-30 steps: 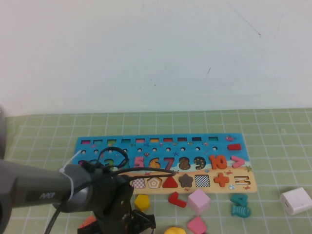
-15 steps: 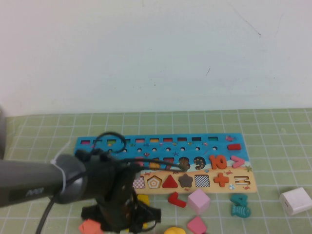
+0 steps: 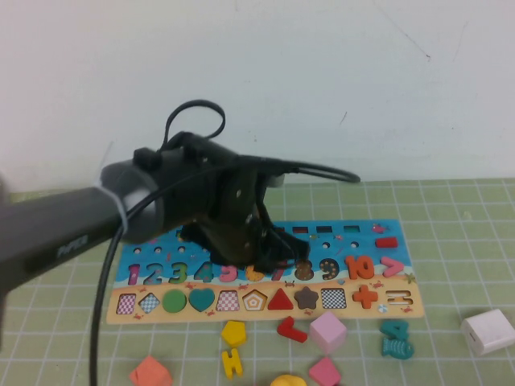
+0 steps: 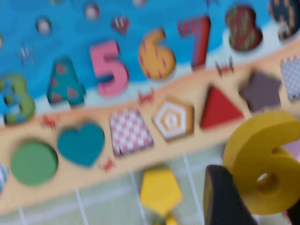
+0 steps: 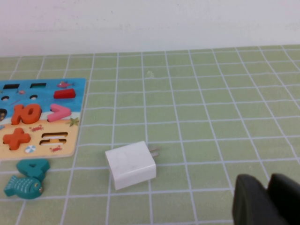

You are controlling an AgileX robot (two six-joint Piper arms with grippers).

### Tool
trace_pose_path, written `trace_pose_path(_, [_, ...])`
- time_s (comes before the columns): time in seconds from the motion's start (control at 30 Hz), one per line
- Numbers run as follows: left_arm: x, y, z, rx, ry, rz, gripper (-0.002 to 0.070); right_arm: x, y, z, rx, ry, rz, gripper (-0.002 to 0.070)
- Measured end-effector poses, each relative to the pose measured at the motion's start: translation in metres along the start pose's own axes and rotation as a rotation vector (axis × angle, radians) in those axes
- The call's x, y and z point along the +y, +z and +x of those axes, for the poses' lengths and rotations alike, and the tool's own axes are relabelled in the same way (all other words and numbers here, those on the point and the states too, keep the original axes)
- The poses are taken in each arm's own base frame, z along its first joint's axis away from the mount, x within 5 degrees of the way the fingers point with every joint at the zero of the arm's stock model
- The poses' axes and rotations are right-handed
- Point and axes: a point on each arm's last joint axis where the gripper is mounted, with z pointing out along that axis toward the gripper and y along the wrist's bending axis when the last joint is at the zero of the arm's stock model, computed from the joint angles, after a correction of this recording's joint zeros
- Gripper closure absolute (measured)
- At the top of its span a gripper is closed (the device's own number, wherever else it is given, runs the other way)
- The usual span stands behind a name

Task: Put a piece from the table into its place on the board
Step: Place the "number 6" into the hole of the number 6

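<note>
Since a second ago the left arm has lifted from the near edge of the table [image 3: 64, 217] and swung out over the board [image 3: 378, 310], so its left gripper [image 3: 261, 261] now hangs above the middle numbers. In the left wrist view its fingers pinch the yellow 6 [image 4: 262, 166], held clear of the board, just near of the row of shape cut-outs. The 6-shaped slot [image 4: 157, 55] lies further in, between the pink 5 [image 4: 108, 68] and the red 7 [image 4: 200, 40].

The main risk, as I judge it, is a poor fit: the 6 looks tilted in the grip, so lowered that way it could catch on the slot's rim or ride up onto the 5 or 7. Letting go early would drop it onto the shapes.

The right gripper [image 5: 265, 199] is parked at the right, near the white charger [image 5: 131, 165], pressed together.
</note>
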Motion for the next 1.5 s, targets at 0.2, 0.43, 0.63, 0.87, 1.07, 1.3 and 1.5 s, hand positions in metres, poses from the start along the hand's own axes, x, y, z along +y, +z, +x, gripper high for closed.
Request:
trace_pose_path(0.2, [0.008, 0.026, -0.027, 0.033, 0.000, -0.020, 0.0420, 0.000, 0.000, 0.000, 0.000, 0.000, 0.000, 0.0603])
trace_pose_path(0.43, [0.011, 0.075, -0.035, 0.107, 0.016, -0.032, 0.0420, 0.000, 0.000, 0.000, 0.000, 0.000, 0.000, 0.0603])
trace_pose_path(0.63, [0.012, 0.103, -0.031, 0.154, 0.017, -0.041, 0.0421, 0.000, 0.000, 0.000, 0.000, 0.000, 0.000, 0.0603])
trace_pose_path(0.87, [0.023, 0.114, -0.033, 0.157, -0.009, -0.047, 0.0421, 0.000, 0.000, 0.000, 0.000, 0.000, 0.000, 0.0603])
trace_pose_path(1.07, [0.029, 0.114, -0.037, 0.133, -0.022, -0.022, 0.0421, 0.000, 0.000, 0.000, 0.000, 0.000, 0.000, 0.0603])
trace_pose_path(1.3, [0.026, 0.114, -0.041, 0.091, -0.006, 0.021, 0.0421, 0.000, 0.000, 0.000, 0.000, 0.000, 0.000, 0.0603])
trace_pose_path(1.5, [0.026, 0.114, -0.043, 0.074, -0.005, 0.023, 0.0421, 0.000, 0.000, 0.000, 0.000, 0.000, 0.000, 0.0603])
